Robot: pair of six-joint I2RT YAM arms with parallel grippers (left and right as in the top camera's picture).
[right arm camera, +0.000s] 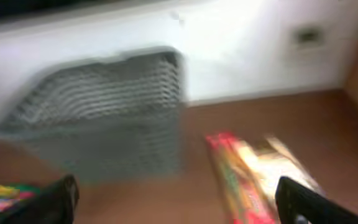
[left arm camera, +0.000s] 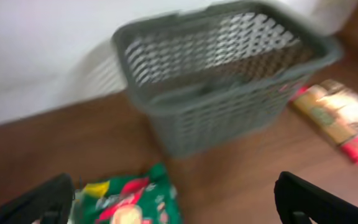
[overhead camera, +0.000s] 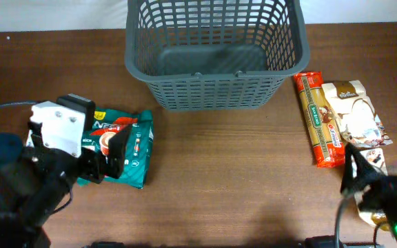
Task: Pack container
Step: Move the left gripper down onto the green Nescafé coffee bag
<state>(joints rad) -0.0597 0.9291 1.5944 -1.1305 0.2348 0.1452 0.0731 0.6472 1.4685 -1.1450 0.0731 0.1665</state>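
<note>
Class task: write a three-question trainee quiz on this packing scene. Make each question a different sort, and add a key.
1. True or false: the container already holds a packet.
2. Multiple choice: the green packet lies A) inside the container; B) on the table beside the left end effector; C) balanced on the container's rim.
3. Fill in: the jaws of the left end effector and of the right end effector both stand ____.

Key: 1 false; 2 B; 3 open.
</note>
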